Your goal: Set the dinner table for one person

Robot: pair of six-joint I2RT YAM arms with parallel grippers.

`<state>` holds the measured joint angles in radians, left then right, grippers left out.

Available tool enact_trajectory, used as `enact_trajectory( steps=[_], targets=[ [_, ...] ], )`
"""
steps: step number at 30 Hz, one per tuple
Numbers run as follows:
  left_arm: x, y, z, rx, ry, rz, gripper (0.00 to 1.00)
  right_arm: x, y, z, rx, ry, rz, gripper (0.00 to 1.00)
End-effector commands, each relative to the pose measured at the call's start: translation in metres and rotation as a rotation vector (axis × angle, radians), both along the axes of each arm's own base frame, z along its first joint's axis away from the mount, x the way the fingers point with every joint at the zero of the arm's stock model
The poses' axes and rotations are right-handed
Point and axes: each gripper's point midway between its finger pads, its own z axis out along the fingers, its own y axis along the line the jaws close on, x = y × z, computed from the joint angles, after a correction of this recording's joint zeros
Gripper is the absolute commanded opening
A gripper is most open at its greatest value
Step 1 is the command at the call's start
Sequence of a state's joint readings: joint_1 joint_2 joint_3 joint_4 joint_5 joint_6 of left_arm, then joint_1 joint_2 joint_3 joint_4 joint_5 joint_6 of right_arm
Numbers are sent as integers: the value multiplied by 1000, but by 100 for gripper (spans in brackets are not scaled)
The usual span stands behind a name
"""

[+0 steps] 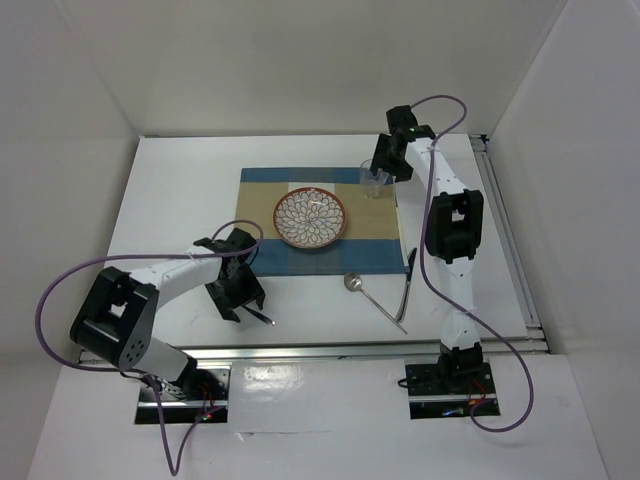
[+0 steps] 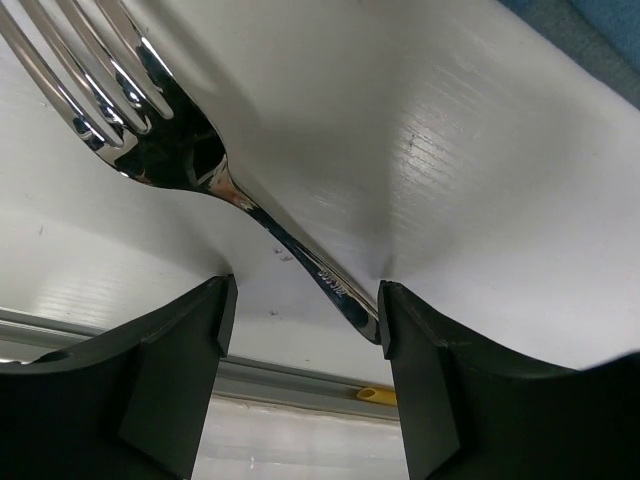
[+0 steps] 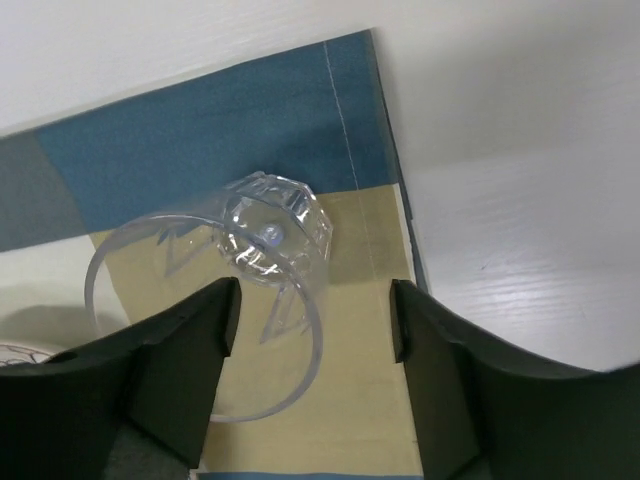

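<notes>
The white dinner table [image 1: 180, 200] carries a blue-and-tan placemat [image 1: 262, 215] with a patterned plate [image 1: 310, 218] on it. A clear glass [image 1: 374, 180] stands on the placemat's far right corner. My right gripper [image 1: 382, 168] hovers over it, open; in the right wrist view the glass [image 3: 230, 300] sits by the left finger, and the gripper [image 3: 315, 320] holds nothing. My left gripper [image 1: 243, 300] is low at the near left, open. A steel fork [image 2: 180, 150] lies on the table under it, its handle end touching the right finger [image 2: 420, 380] of the gripper [image 2: 305, 310].
A spoon [image 1: 355, 283] and a knife [image 1: 408, 280] lie on the table just off the placemat's near right corner. A metal rail [image 1: 350, 350] runs along the table's near edge. White walls close in the left, back and right sides.
</notes>
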<state>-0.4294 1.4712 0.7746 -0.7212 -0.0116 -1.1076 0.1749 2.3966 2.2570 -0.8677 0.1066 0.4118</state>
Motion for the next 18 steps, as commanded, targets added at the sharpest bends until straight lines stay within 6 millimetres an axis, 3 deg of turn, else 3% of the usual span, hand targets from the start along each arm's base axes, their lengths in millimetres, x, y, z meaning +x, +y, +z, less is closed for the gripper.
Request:
enact_trajectory(
  steps=[1,5,6,11,12,13,14,15,16,18],
  targets=[
    [3,2,1,19,-13,23,76,15,7,18,42,-78,15,75],
    [9,3,-5,41,-16,25,73,11,18,41,72,-113,45,96],
    [9,3,-5,41,-16,25,70,8,20,55,59,-138,43,100],
    [15,9,-10,90,-16,52,54,-10,15,102,43,-217,29,100],
    [15,9,-10,90,-16,52,52,-20,21,97,55,-201,49,100],
    [16,8,-10,89,-16,61,50,-24,22,125,77,-268,57,100],
    [16,8,-10,89,-16,62,42,-29,21,132,79,-282,57,100],
    [16,8,-10,89,-16,62,38,-40,25,125,76,-258,67,100],
    [14,12,-6,101,-20,62,33,-47,28,144,85,-298,77,100],
    [15,11,0,91,-38,76,19,-61,31,141,84,-282,87,100]
  ],
)
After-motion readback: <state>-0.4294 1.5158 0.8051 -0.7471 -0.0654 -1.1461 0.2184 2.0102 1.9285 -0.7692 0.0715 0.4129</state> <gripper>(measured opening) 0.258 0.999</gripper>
